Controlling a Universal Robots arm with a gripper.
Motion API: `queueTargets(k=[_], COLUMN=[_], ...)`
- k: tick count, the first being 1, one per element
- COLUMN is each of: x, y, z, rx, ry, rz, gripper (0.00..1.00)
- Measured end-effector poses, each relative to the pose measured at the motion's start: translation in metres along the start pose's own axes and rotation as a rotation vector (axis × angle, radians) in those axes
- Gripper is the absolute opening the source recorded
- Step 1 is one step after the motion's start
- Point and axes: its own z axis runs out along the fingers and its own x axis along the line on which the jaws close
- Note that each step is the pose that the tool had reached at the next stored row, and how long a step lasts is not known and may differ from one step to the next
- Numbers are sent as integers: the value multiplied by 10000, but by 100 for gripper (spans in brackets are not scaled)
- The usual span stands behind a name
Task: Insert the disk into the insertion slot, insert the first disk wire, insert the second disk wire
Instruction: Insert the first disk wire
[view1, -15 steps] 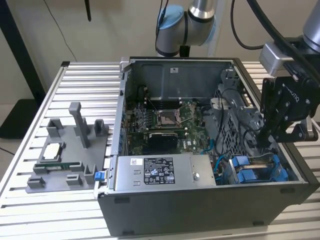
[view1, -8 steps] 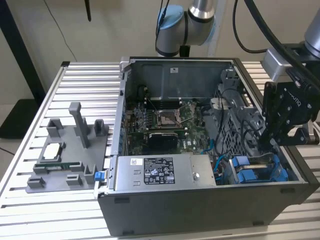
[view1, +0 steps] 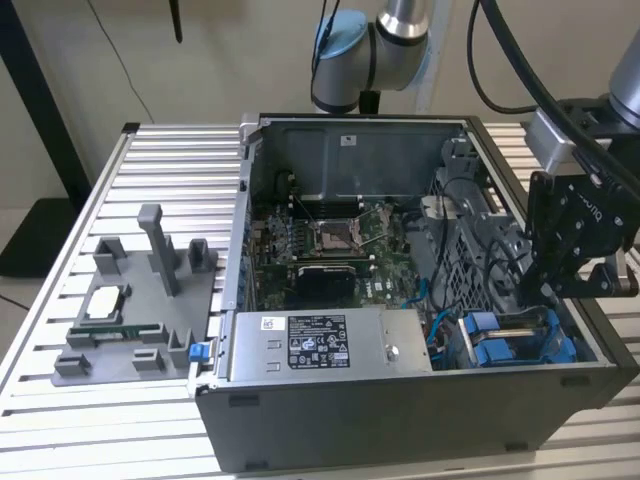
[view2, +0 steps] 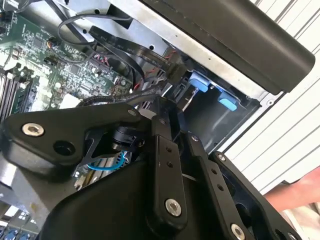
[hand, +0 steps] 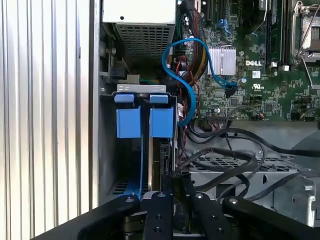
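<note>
1. Ribbed aluminium counter (view1: 150, 160) spans the scene, with a pale wall behind it.
2. An open computer case (view1: 400, 420) lies on its side on the counter, its inside facing up.
3. The robot arm (view1: 380, 50) comes in from behind the case. Its gripper (hand: 173, 185) hangs over the case corner on the exterior view's right.
4. A silver power-supply box (view1: 330, 345) sits along the near wall of the case, its label facing up.
5. The green motherboard (view1: 330, 245) fills the middle of the case, beyond the power supply.
6. A grey fixture tray (view1: 130, 320) rests on the counter at the exterior view's left, apart from the case. It holds a processor chip (view1: 105, 303) and a memory stick (view1: 115, 333).
7. The insertion slot (hand: 106, 145) is a grey sheet-metal cage in the case corner below the gripper.
8. The disk (hand: 162, 122) appears to sit inside the insertion slot. Its blue carrier end is plain to see, but the silver body is mostly hidden.
9. A second blue carrier (hand: 128, 122) stands just beside the disk in the same cage.
10. Black cables (hand: 235, 155) loop over the perforated metal next to the cage and run under the gripper.
11. A blue cable (hand: 186, 90) curves from the motherboard down toward the disk's end of the cage.
12. The jaws point down at the disk's edge among the black cables. Whether they are spread or pressed together cannot be told in either wrist view.
</note>
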Motion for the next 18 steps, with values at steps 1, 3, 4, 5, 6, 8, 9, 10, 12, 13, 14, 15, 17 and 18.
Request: queueTargets(k=[1,3,4,5,6,8,9,10,12,13,14,15,17,18], x=[8,26,36,45,49,50,50,51,51,51,51,52,52,52], y=[-1,-4,-6,-7,-8,-10,-13,-16,-22,-26,-29,-34,-43,-48], z=[7,22,28,34,41,53,58,64,76,82,85,88,97,102], rx=[0,0,0,0,0,0,0,0,0,0,0,0,0,1], ry=[1,-1,-1,-2,-3,-1,0,-1,-1,-2,1,3,1,-2], rz=[0,0,-1,-1,0,1,0,0,1,1,1,0,0,0], gripper=[0,0,0,0,0,0,0,0,0,0,0,0,0,0])
